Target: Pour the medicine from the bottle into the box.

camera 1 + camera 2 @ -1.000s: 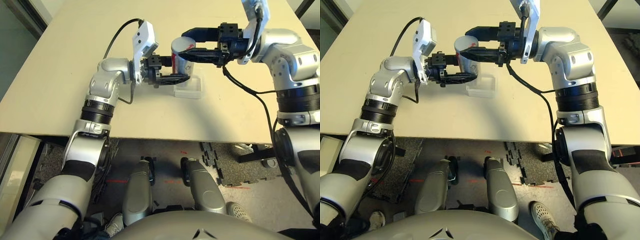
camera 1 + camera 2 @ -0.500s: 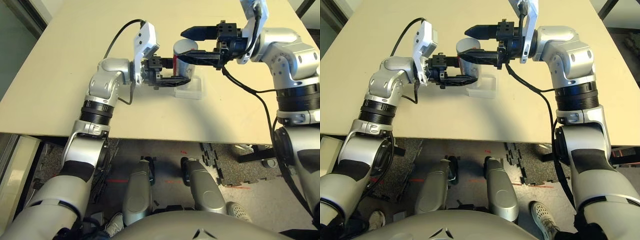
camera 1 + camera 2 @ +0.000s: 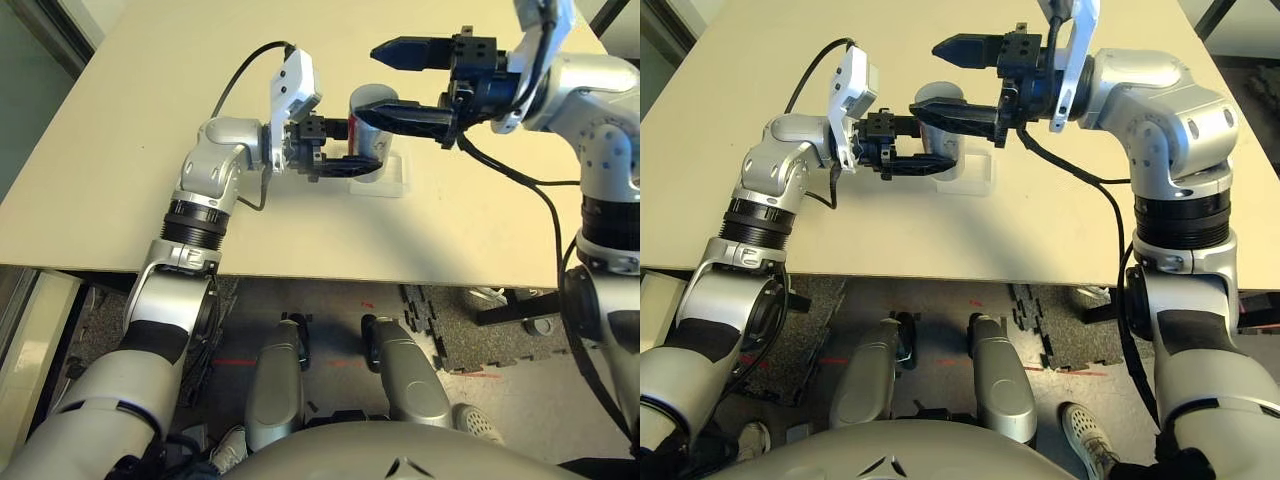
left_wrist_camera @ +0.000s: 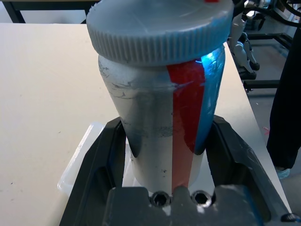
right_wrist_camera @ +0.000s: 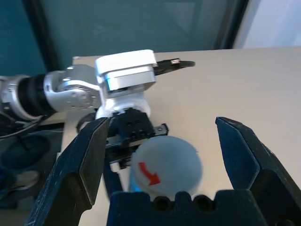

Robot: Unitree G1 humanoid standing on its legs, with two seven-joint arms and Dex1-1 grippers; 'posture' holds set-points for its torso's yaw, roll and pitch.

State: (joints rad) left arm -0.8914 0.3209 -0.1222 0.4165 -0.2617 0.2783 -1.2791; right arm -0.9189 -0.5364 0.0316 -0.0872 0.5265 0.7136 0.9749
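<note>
Beige table [image 3: 140, 120]: wide bare surface on all sides of the work spot; near edge well short of the box.
Bottle [image 4: 162, 122]: upright, long axis vertical, cap [image 5: 165, 165] on top, standing over the box.
Box [image 3: 392, 178]: flat on the table, under the bottle.
Left gripper [image 3: 352, 160]: clamped on the bottle's body.
Right gripper [image 3: 392, 82]: fingers spread wide, holding nothing, level above the cap.

Left pincer [image 3: 350, 163] clamped shut, right pincer [image 3: 385, 82] spread wide
</note>
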